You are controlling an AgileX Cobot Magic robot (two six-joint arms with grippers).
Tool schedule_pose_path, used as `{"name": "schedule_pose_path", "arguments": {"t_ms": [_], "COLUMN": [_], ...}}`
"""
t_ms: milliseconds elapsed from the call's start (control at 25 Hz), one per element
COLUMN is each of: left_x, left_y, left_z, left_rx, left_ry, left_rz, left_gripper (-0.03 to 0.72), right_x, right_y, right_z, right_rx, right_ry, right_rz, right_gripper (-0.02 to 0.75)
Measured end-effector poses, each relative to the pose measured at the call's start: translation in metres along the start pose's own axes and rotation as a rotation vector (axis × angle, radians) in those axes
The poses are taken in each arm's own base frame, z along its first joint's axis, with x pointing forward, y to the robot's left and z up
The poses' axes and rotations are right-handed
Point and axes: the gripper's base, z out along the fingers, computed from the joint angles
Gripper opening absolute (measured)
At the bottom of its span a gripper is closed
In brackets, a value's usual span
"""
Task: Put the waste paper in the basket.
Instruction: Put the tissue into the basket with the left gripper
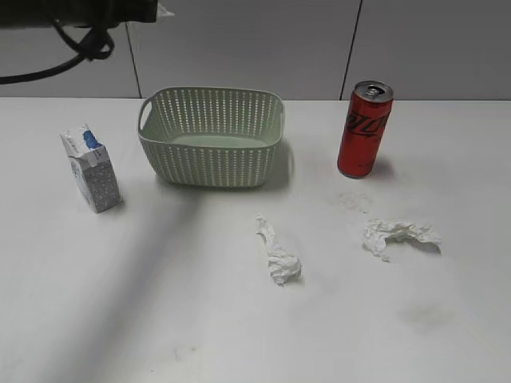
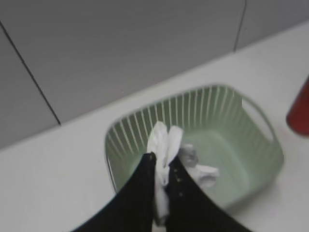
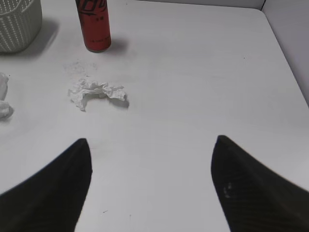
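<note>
A: Left gripper (image 2: 162, 170), jaws pinched shut on a limp white tissue wad (image 2: 164, 142), above the sage-green lattice basket (image 2: 222, 104). The basket looks empty; blurred.

B: Right gripper (image 3: 150, 140), jaws spread wide, empty, over the matte white counter (image 3: 203, 72). Two crumpled wads lie there: one (image 1: 278, 254) before the basket, one (image 1: 398, 235) near the glossy red can (image 1: 365, 129).

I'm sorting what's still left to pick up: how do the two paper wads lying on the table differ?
The middle wad is a narrow twisted strip with a knotted lump at its near end; the right wad is spread wide and flat. The middle one lies in front of the basket, the right one nearer the red can. Both are crumpled white tissue.
</note>
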Motion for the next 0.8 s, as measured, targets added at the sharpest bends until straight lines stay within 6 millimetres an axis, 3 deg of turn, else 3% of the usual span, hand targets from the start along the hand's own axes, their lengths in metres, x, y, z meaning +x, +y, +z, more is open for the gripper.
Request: {"name": "schedule_pose_path", "arguments": {"t_ms": [240, 400, 520, 680, 800], "left_x": [0.022, 0.049, 0.067, 0.073, 0.075], "left_y": [0.004, 0.003, -0.001, -0.009, -0.012], "left_z": [0.044, 0.07, 0.082, 0.087, 0.086], "left_rx": [-0.091, -0.102, -0.07, 0.007, 0.044], "left_ry": [-0.135, -0.125, -0.09, -0.075, -0.039], "left_rz": [-0.006, -0.078, -0.118, -0.097, -0.102], "left_gripper": [0.011, 0.015, 0.064, 0.249, 0.464], "right_x": [0.0, 0.0, 0.0, 0.0, 0.0], "right_y": [0.0, 0.0, 0.0, 0.0, 0.0], "right_z": [0.0, 0.0, 0.0, 0.0, 0.0], "right_rx": [0.0, 0.0, 0.0, 0.0, 0.0], "right_ry": [0.0, 0.0, 0.0, 0.0, 0.0], "right_rz": [0.0, 0.0, 0.0, 0.0, 0.0], "right_gripper": [0.584, 0.584, 0.584, 0.584, 0.584]}}
